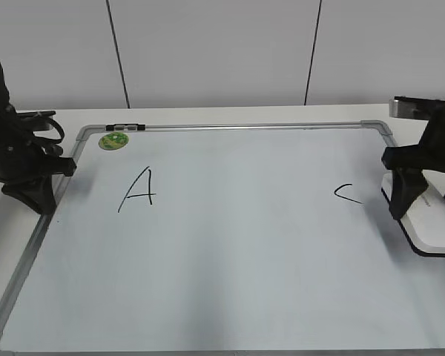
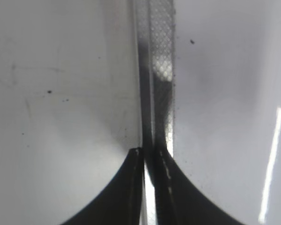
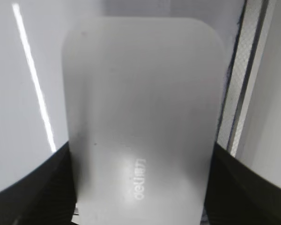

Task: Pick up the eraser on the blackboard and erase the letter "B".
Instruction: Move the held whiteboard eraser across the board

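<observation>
Your right hand [image 3: 140, 187] is straddling the eraser [image 3: 140, 117] at the board's [image 1: 245, 282] right edge, fingers touching both sides, seemingly gripping. Your left hand [image 2: 149, 159] is sitting pinched shut over the left frame. No "B" is showing between the A [image 1: 139, 189] and C [image 1: 347, 195]. Lifting carelessly is risking a slip; the eraser's underside is staying hidden.

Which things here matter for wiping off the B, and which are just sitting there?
For the job: eraser; board; right gripper, closed on the eraser. No third letter shows on the board.

Just there: letter A; letter C; green sticker; left gripper, shut over the board's frame.
</observation>
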Robot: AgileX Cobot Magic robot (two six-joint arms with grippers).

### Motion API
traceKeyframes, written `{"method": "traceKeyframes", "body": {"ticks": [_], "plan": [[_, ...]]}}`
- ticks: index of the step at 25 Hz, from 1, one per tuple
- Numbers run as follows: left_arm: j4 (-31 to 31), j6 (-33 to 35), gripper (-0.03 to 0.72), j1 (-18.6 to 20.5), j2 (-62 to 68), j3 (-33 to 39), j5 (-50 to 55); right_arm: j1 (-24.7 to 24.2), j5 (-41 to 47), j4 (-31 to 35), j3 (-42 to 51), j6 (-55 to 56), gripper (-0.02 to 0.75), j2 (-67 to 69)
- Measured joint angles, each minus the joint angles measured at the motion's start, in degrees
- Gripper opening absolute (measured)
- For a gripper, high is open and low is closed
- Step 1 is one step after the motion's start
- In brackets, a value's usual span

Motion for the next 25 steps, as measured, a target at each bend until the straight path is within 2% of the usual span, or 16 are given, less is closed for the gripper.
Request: {"method": "traceKeyframes", "body": {"ticks": [10,19,25], "plan": [[0.0,0.0,0.046,0.0,0.0,0.0,0.0,-0.3,-0.5,-3.7,0.1,-1.2,0.524,0.0],[0.0,0.0,0.046,0.0,0.0,0.0,0.0,-0.3,-7.8,-4.6,0.1,-1.2,0.524,0.1],[0.0,-0.1,0.046,0.0,0.0,0.0,0.1,-0.3,-8.2,-5.5,-1.1,-1.4,0.524,3.9]]}}
